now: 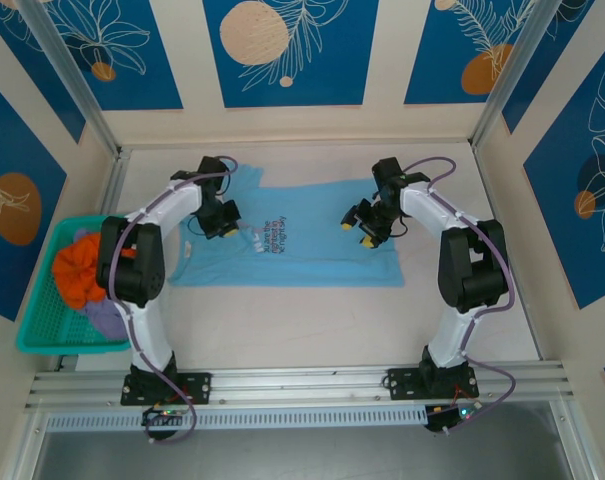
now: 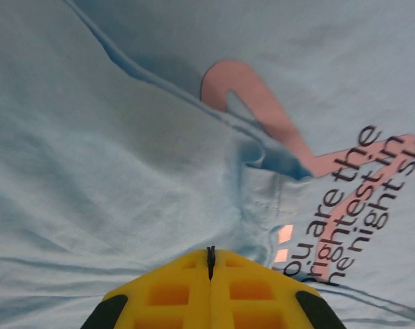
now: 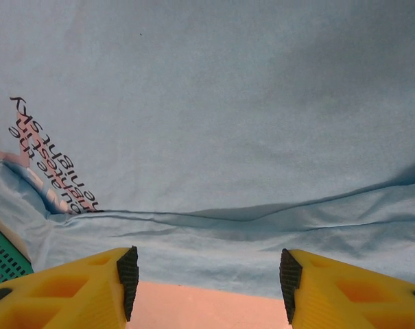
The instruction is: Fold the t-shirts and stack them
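Filling the teal basket point(image 1: 44, 322) are crumpled garments point(image 1: 79, 272).

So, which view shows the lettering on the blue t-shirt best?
The left wrist view: there the lettering is large and readable, though cut off at the right. The top external view shows it whole but tiny on the t-shirt. The right wrist view shows it small and upside down at the left.

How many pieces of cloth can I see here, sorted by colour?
Light blue t-shirt: 1
Orange cloth bundle, in the basket: 1
Lavender cloth, in the basket: 1
Total: 3
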`<action>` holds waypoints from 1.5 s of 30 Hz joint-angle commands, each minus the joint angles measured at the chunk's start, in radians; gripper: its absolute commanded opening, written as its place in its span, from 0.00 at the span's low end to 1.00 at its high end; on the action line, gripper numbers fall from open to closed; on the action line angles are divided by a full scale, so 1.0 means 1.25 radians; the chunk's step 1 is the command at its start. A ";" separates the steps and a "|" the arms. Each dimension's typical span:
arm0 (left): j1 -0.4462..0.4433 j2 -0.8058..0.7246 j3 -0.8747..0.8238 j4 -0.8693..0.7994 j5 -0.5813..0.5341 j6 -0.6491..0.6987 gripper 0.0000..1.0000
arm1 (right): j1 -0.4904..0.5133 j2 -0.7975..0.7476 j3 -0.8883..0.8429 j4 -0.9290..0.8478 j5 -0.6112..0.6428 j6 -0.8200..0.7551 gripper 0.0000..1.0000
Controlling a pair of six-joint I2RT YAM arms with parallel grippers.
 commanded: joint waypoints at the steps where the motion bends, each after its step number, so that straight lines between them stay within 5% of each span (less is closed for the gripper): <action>1: -0.009 0.040 0.007 0.015 0.048 -0.018 0.00 | -0.005 0.013 0.008 -0.007 -0.027 0.004 0.60; 12: -0.042 0.155 0.124 0.006 0.098 -0.037 0.00 | -0.019 0.009 0.002 -0.016 -0.024 0.007 0.59; 20: -0.050 0.211 0.251 -0.049 0.074 -0.018 0.20 | -0.036 0.005 -0.004 -0.033 -0.013 0.009 0.61; 24: -0.020 0.151 0.260 -0.069 0.035 -0.002 0.39 | -0.036 -0.024 -0.026 -0.031 -0.017 0.006 0.61; 28: 0.018 0.018 0.175 -0.080 -0.047 0.022 0.48 | -0.001 -0.072 -0.082 -0.012 -0.045 -0.022 0.61; 34: 0.019 -0.157 -0.107 -0.011 -0.029 0.052 0.27 | 0.091 -0.090 -0.158 -0.007 -0.032 -0.039 0.59; 45: 0.025 -0.216 -0.451 0.056 -0.090 0.083 0.27 | 0.101 0.001 -0.246 0.009 0.031 0.061 0.57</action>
